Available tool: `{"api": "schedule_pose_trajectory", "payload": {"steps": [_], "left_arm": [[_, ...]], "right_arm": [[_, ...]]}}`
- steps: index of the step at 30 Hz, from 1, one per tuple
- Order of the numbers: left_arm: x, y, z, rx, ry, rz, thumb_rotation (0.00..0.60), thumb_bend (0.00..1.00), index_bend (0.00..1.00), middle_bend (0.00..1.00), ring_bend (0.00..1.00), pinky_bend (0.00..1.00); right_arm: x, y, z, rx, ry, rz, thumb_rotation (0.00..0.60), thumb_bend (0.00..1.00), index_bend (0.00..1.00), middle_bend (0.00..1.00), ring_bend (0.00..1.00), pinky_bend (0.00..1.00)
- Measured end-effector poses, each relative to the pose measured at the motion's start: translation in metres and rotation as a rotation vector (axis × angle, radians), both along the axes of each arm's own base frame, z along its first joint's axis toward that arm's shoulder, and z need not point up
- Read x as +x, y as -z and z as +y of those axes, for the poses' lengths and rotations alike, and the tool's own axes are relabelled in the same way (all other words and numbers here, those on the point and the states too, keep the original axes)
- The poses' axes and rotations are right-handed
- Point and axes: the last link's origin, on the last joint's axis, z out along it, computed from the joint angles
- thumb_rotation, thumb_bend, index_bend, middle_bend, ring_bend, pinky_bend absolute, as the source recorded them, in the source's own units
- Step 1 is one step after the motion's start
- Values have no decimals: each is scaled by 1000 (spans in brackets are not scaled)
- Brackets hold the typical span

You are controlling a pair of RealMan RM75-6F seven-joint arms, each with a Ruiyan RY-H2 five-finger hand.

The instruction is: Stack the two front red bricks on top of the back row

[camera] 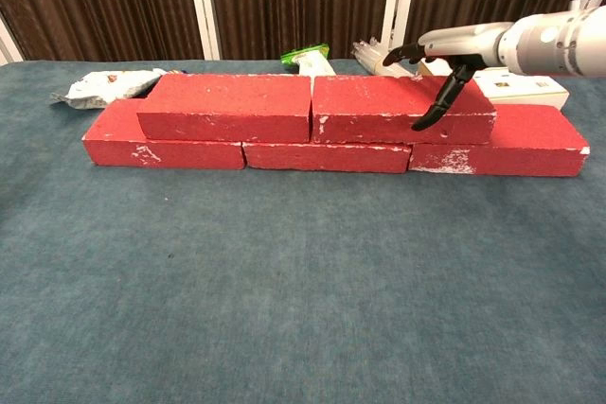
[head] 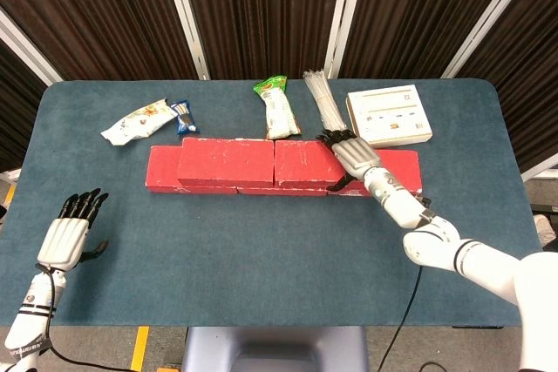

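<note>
Red bricks (camera: pixel 312 106) stacked; right robot hand (camera: pixel 445 52) open above.

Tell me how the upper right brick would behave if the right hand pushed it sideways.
The upper right brick looks stiff and probably heavy, with chipped, rough faces. It lies flat across two lower bricks, so it would likely drag, not tip. The right hand hovers there.
</note>
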Motion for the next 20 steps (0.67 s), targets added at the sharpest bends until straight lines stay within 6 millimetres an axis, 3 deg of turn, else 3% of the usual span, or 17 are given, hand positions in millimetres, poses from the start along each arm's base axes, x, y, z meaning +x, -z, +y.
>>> {"api": "schedule_pose_trajectory", "payload": {"steps": [3,7,10,15,17,20], "left_arm": [[3,-4,-3,26,18,-2,600,298,0,0,0,44],[10,-11,-10,73,52,-12,600,313,0,0,0,42],[15,-15,-17,105,80,-12,600,321,0,0,0,39],[21,-21,-28,145,115,-9,600,328,0,0,0,36],[22,-23,-31,152,121,-9,600,328,0,0,0,36],[23,-24,-33,156,124,-10,600,329,0,0,0,35]], "right_arm": [[-5,-9,14,-40,-25,-20,526,48,0,0,0,14],[-27,-22,48,-144,-74,-26,525,48,0,0,0,0],[-58,-34,89,-260,-91,-5,528,47,0,0,0,0],[-113,-55,179,-466,-58,46,530,48,0,0,0,0],[-123,-61,213,-518,-61,57,528,48,0,0,0,0],[-122,-66,237,-548,-81,40,528,47,0,0,0,0]]}}
